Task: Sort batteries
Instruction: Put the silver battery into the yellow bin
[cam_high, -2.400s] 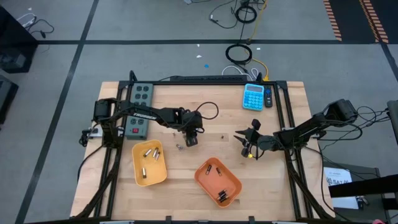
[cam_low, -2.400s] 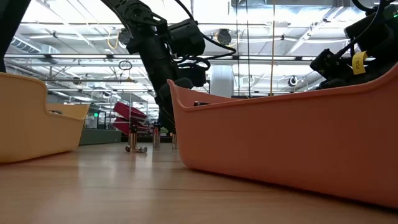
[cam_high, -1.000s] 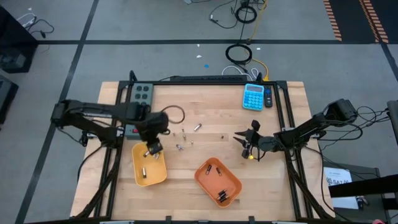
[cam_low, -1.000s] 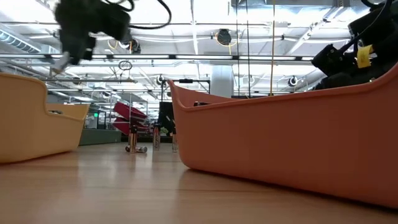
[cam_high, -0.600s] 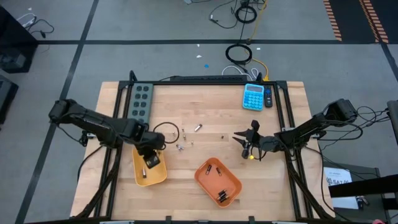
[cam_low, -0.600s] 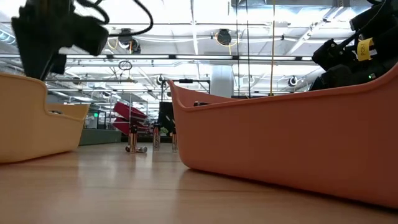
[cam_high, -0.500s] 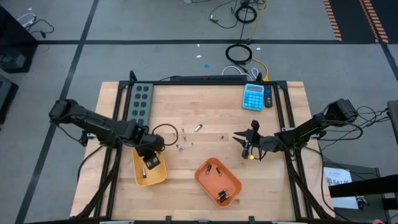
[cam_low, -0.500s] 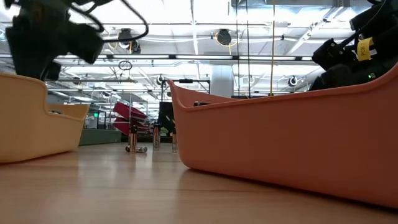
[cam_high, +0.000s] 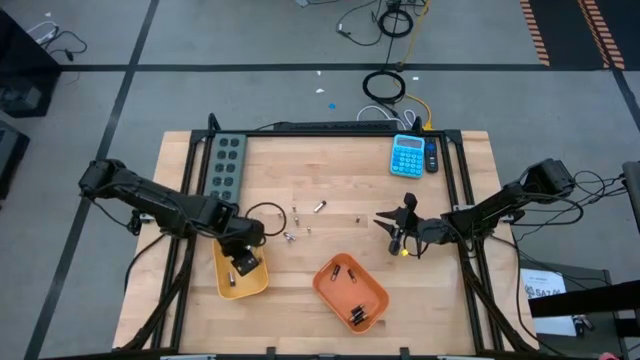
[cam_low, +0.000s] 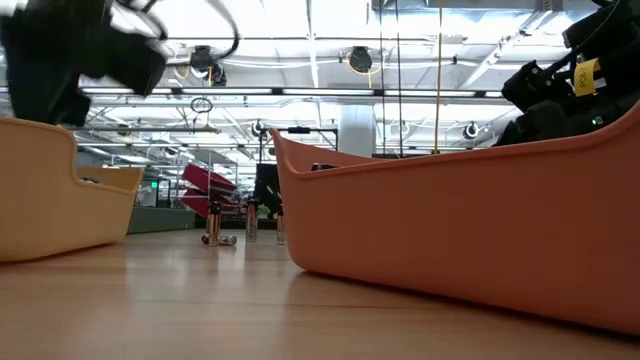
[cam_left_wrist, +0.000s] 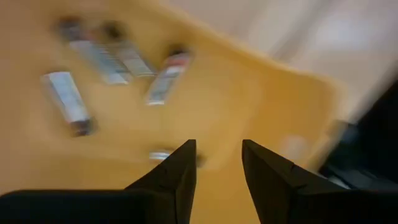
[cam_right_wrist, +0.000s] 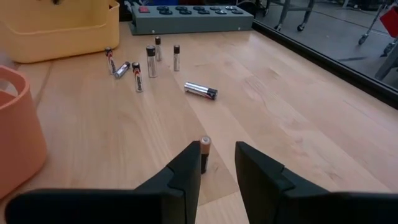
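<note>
Wooden table (cam_high: 330, 190) seen from above. Grey power strip (cam_high: 227, 165) along the left edge; blue calculator (cam_high: 407, 155) at the far edge, right of centre. Beyond the table, a coiled black cable (cam_high: 383, 86) lies on the grey floor (cam_high: 250, 90).

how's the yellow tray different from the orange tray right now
The yellow tray sits on the table's left side with the left gripper directly over it; the orange tray lies nearer the middle with no gripper above. In the high view the yellow tray sits nearly square to the table, the orange tray skewed. Both hold batteries.
</note>
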